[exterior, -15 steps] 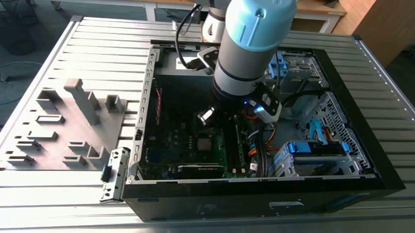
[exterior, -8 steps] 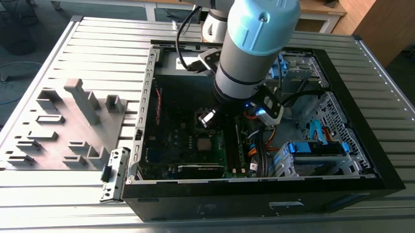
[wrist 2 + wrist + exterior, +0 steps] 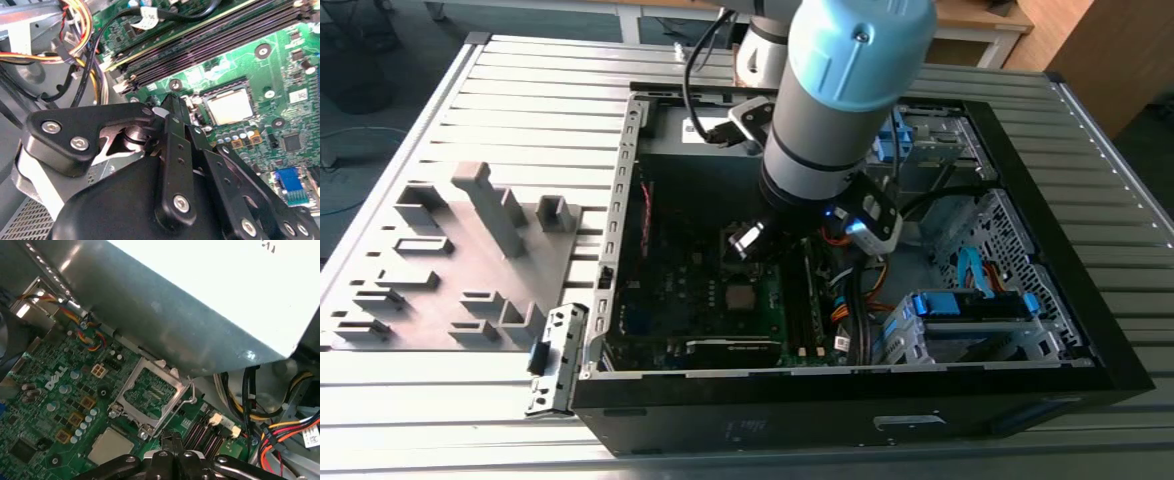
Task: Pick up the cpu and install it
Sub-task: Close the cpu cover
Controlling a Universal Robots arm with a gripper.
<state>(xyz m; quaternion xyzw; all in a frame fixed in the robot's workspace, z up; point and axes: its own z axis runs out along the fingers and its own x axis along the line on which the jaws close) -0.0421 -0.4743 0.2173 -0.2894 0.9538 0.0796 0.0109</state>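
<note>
The cpu [image 3: 230, 107] is a flat silver-grey square lying in its socket on the green motherboard [image 3: 280, 70]. It also shows in the first wrist view as the cpu [image 3: 110, 445] and in the exterior view as the cpu [image 3: 743, 295]. Beside it, the metal socket bracket [image 3: 150, 395] stands tilted up and open. My gripper [image 3: 167, 100] hangs just above the board a short way from the cpu, its fingers together with nothing between them. The gripper [image 3: 172, 439] sits next to the bracket's hinge, and in the exterior view the gripper [image 3: 747, 245] is inside the open case.
The black computer case [image 3: 1067, 370] lies open on a slatted metal table [image 3: 494, 80]. Memory slots [image 3: 225, 37] and bundles of coloured cables [image 3: 80, 30] run close to the gripper. The grey power-supply box [image 3: 210, 295] looms over the socket. A grey fixture block [image 3: 467, 250] stands at the exterior view's left.
</note>
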